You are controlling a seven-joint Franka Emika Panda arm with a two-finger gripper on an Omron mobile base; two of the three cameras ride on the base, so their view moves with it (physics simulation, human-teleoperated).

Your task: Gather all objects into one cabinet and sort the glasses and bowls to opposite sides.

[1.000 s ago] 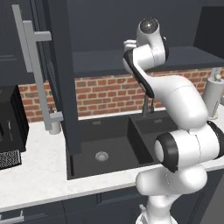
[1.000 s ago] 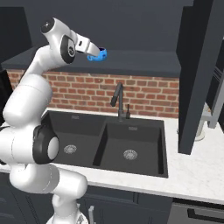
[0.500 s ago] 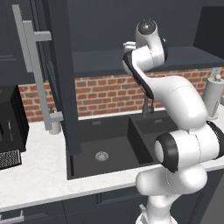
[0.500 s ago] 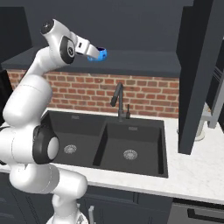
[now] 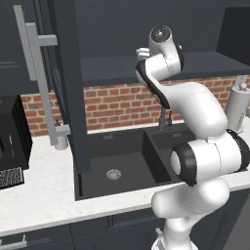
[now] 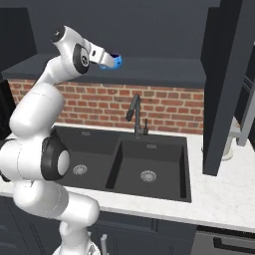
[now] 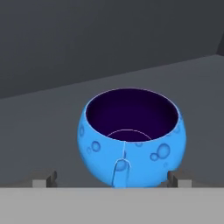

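My gripper is open at the small blue bowl, its fingers wide apart. The bowl stands upright on the left part of the dark cabinet shelf. In the hand view the blue bowl has a dark purple inside and sits just beyond the gripper, with the grey shelf behind it. From the left base view the arm hides the bowl, and the shelf looks bare. The black bowl and both cups are out of view.
The cabinet's open slab doors hang on either side of the shelf. A neighbouring cabinet carries a long steel bar handle. Below are the double black sink, its faucet and the brick wall.
The gripper moved a little toward the blue bowl, which stayed where it was on the shelf.
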